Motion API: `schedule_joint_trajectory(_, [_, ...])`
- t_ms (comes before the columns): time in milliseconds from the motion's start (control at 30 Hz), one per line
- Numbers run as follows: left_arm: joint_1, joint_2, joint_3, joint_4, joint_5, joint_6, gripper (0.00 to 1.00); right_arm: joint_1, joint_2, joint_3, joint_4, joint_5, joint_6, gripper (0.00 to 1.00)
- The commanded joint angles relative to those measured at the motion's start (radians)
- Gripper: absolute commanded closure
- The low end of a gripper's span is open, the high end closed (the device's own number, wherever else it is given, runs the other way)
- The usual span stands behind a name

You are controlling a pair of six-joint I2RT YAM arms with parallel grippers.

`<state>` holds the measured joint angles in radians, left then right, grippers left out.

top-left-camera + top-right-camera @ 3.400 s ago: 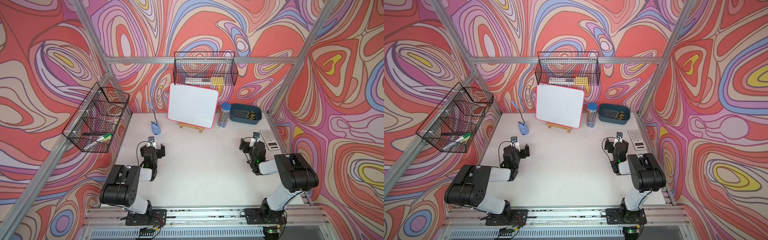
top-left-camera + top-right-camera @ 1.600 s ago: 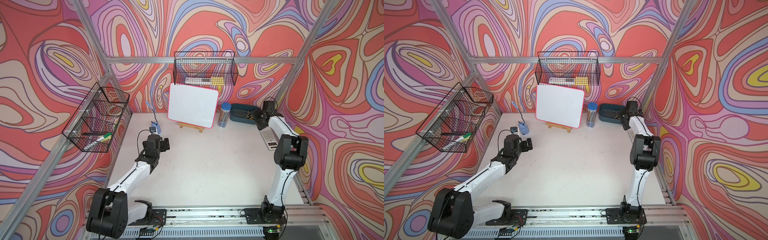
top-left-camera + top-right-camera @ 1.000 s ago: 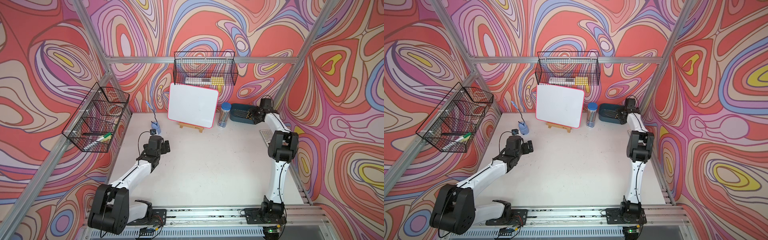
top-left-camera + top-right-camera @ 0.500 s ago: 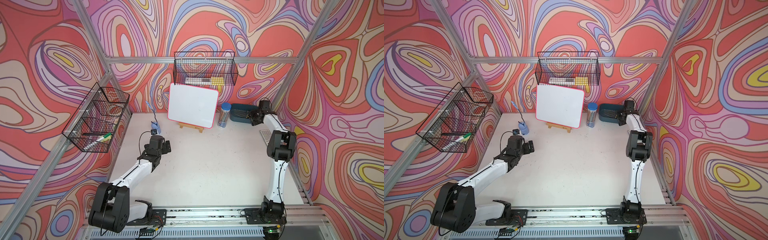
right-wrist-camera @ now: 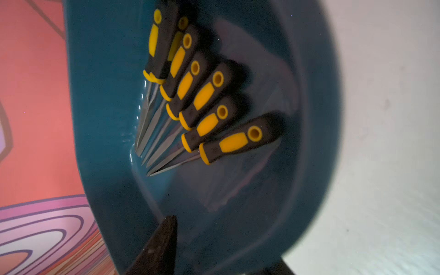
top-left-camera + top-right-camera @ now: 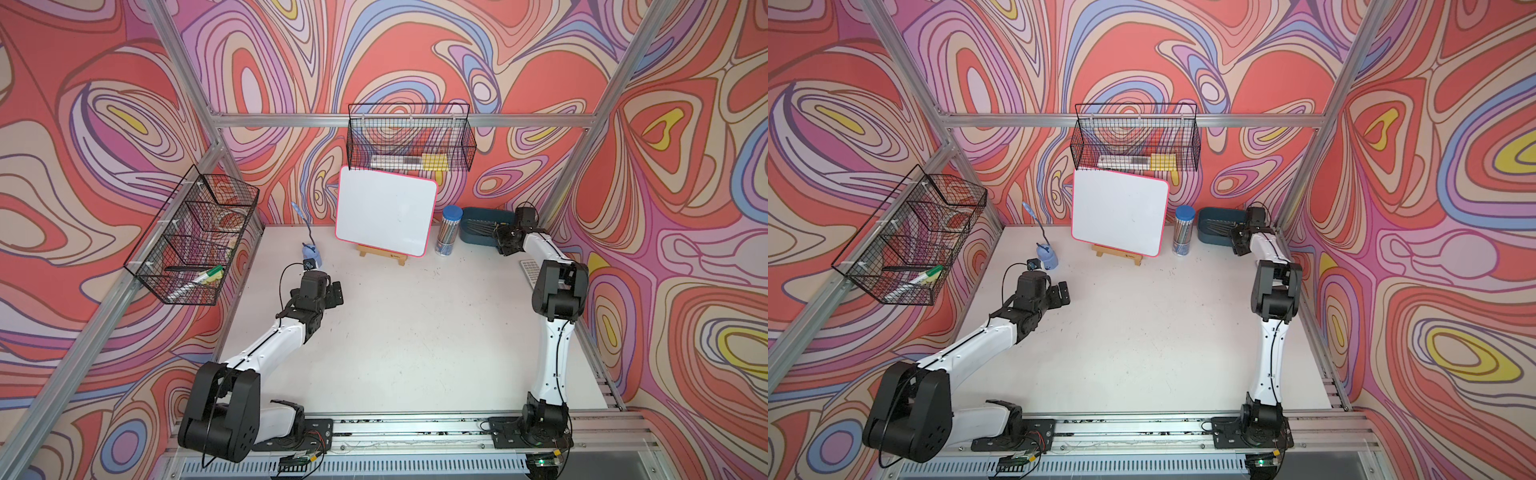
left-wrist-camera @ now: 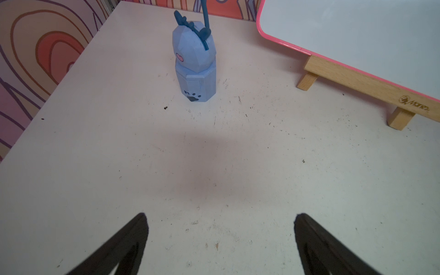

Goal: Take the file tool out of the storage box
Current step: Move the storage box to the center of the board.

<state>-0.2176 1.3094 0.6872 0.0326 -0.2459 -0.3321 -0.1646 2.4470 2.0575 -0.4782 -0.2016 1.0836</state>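
Here: glossy teal storage box (image 5: pixel 102 119); tapered, yellow-gripped steel files (image 5: pixel 204 95) inside.

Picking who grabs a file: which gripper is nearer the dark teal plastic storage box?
Right. The right gripper hovers at one end of the dark teal plastic storage box; the left gripper hangs far away.

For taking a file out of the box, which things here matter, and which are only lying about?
Of the job: storage box; files in it; right gripper, fingers apart at the box.
Lying about: whiteboard; pencil tube; blue figure; calculator; back wire basket; side wire basket; left gripper, open, away from the box.
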Motion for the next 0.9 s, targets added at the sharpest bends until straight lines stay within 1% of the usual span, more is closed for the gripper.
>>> schedule_joint_trajectory(0, [-0.007, 0.013, 0.038, -0.025, 0.003, 0.013, 0.0, -0.001, -0.015, -0.029, -0.044, 0.009, -0.021, 0.62])
schedule_joint_trajectory(133, [-0.008, 0.016, 0.035, -0.016, 0.001, 0.013, 0.0, -0.001, -0.041, -0.073, -0.034, 0.021, -0.032, 0.69])
schedule_joint_trajectory(467, [-0.008, 0.008, 0.031, -0.025, -0.007, 0.039, 0.0, -0.008, -0.093, -0.128, -0.064, 0.067, -0.09, 0.8])
schedule_joint_trajectory(700, [-0.008, 0.001, 0.018, -0.026, -0.015, 0.052, 0.0, -0.029, -0.12, -0.143, -0.094, 0.081, -0.149, 0.9])
schedule_joint_trajectory(867, [-0.008, 0.005, 0.021, -0.027, -0.008, 0.056, 0.01, -0.045, -0.137, -0.123, -0.151, 0.098, -0.23, 0.93])
